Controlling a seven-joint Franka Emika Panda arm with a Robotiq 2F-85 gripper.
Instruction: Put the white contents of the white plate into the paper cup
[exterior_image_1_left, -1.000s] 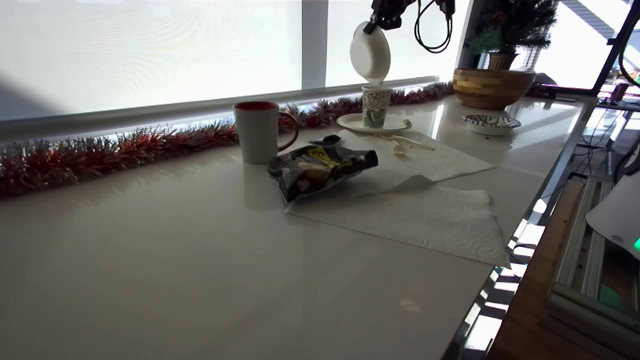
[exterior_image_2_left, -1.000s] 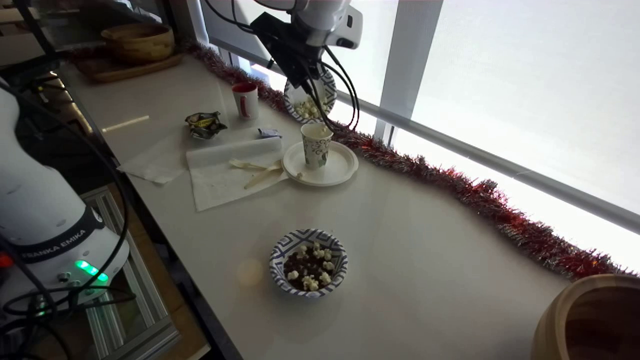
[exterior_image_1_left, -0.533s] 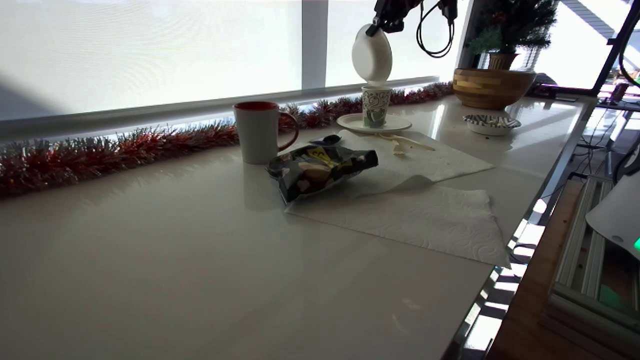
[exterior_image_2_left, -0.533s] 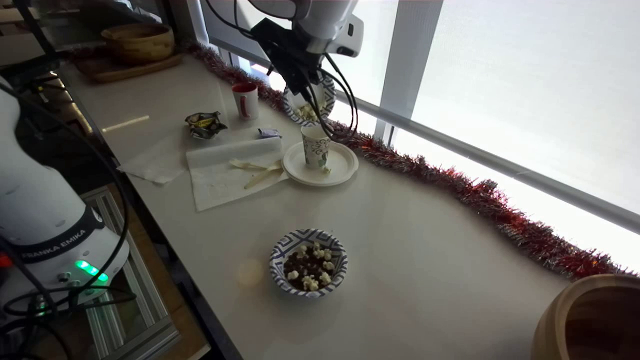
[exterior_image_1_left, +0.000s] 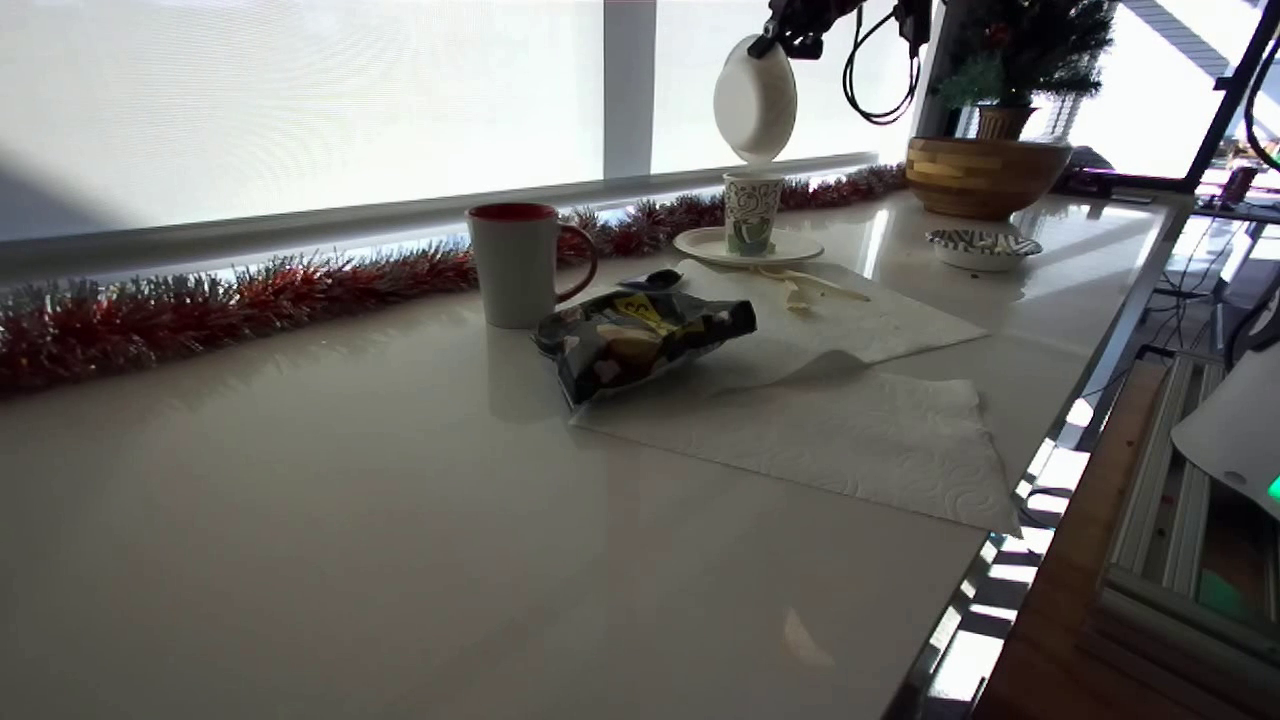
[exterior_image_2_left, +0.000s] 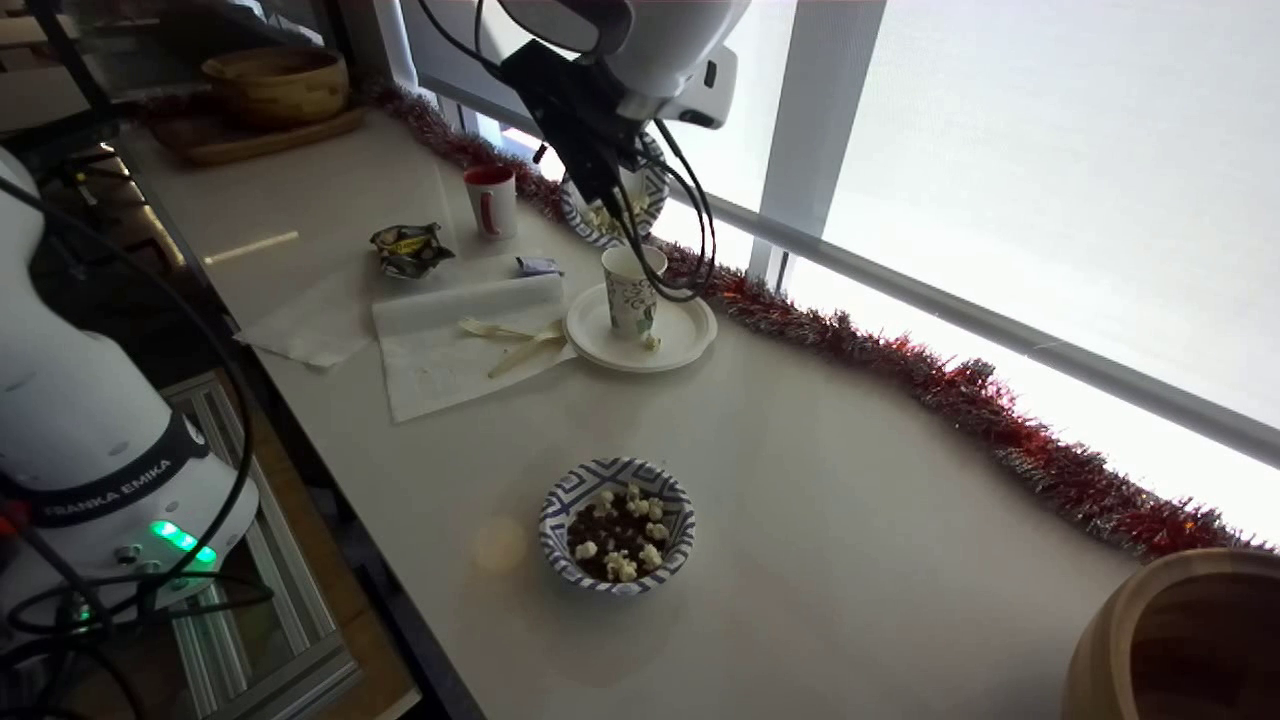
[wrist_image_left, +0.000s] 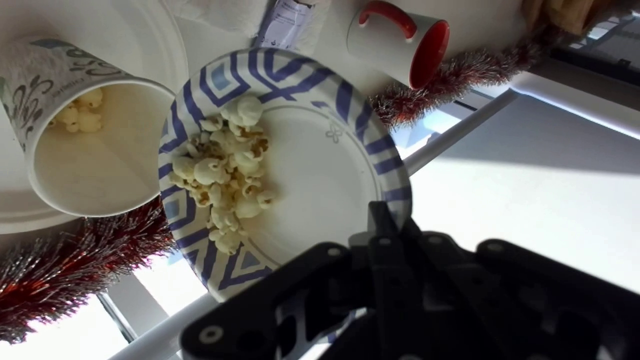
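Red tinsel (exterior_image_2_left: 845, 338) lines the white counter (exterior_image_2_left: 850, 500) below a bright window (exterior_image_1_left: 300, 110). My gripper (wrist_image_left: 390, 217) has its jaws clamped on the rim of the blue-and-white patterned plate (wrist_image_left: 315, 180), tilted steeply above the paper cup (exterior_image_1_left: 752, 212); whether its low edge touches the cup, I can't tell. Popcorn (wrist_image_left: 225, 175) bunches at that edge, so I should tip further, gently, keeping the lip over the mouth. My arm (exterior_image_2_left: 670, 45) reaches in from above, canted to stand the plate nearly on edge.

Premises: a lab or an office, which cannot be determined; observed: robot base (exterior_image_2_left: 120, 510), metal frame (exterior_image_2_left: 290, 685), white worktop (exterior_image_1_left: 350, 520), window shades (exterior_image_1_left: 300, 110), tinsel (exterior_image_2_left: 900, 360).
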